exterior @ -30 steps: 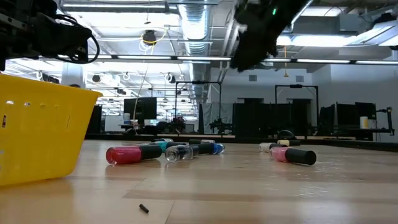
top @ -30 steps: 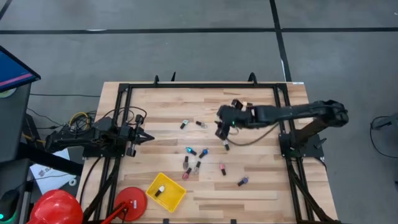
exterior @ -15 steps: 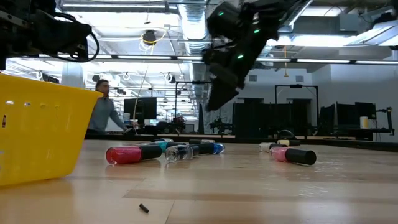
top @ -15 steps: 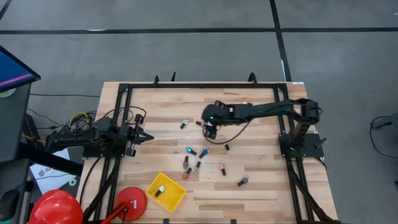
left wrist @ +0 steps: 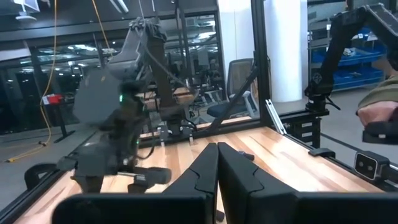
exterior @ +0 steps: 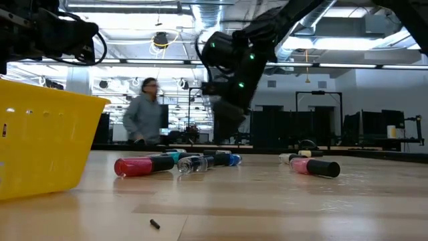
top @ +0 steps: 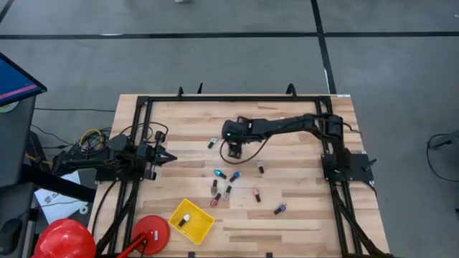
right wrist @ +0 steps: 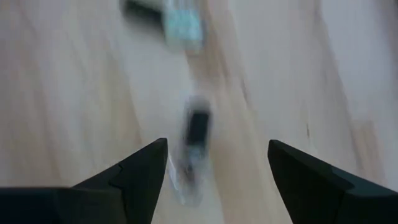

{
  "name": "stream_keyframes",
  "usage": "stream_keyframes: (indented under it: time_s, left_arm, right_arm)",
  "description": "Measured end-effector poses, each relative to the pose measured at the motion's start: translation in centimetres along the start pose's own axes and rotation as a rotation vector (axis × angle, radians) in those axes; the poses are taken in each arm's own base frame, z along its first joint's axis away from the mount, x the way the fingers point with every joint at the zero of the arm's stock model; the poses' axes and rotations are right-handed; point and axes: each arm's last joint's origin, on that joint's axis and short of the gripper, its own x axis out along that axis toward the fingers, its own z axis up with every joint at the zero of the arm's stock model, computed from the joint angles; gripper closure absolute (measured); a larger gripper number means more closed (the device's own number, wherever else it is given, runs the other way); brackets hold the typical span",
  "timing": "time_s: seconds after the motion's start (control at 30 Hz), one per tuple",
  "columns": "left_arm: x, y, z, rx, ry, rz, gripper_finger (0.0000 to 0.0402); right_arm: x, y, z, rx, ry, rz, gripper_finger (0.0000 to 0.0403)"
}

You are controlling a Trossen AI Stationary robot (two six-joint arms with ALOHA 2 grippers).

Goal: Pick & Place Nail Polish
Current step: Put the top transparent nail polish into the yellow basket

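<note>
Open right claw (right wrist: 214,168) above bottle (right wrist: 194,134)

My table (top: 301,215) is pale butcher-block wood with a black metal frame (top: 237,99) bolted round its edges. At its near left corner sits my yellow bin (top: 192,221), tilted to the planks; in the low view its yellow wall (exterior: 40,137) fills the left side. Just beside it lies a red round stand and, off the table's corner, a red hard hat (top: 64,240). A tangle of cables (top: 90,136) hangs at the left edge. Far behind the table a person (exterior: 144,114) in a grey top passes through the workshop
</note>
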Motion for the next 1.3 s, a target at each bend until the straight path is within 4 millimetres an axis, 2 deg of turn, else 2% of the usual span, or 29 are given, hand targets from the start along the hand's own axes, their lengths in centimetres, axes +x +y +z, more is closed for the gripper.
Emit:
stream_keyframes:
  time_s: [0.13,0.33,0.53,0.67,0.87,0.97,1.13,1.3]
  left_arm:
    - [0.0,0.0,0.1,0.002,-0.007,0.001,0.0401]
    - [0.0,0.0,0.1,0.004,-0.015,0.001,0.0401]
    - [0.0,0.0,0.2,0.004,-0.016,0.001,0.0401]
    - [0.0,0.0,0.2,0.004,-0.016,0.002,0.0401]
    - [0.0,0.0,0.2,0.005,-0.022,0.002,0.0401]
    - [0.0,0.0,0.2,0.005,-0.022,0.002,0.0401]
    - [0.0,0.0,0.2,0.005,-0.022,0.002,0.0401]
    - [0.0,0.0,0.2,0.005,-0.022,0.002,0.0401]
  right_arm:
    - [0.6,-0.7,0.3,0.036,-0.026,0.060,0.0132]
    - [2.8,0.0,-0.4,0.028,0.021,0.095,0.0132]
    - [3.6,0.3,-0.6,0.042,0.039,0.101,0.0137]
    - [3.5,0.0,-0.6,0.075,0.042,0.101,0.0172]
    - [3.6,-0.2,-0.9,0.122,0.072,0.159,0.0269]
    - [3.6,-0.2,-0.9,0.128,0.074,0.160,0.0304]
    - [3.3,-0.3,-0.4,0.140,0.066,0.159,0.0306]
    - [2.5,0.3,1.3,0.119,0.030,0.157,0.0306]
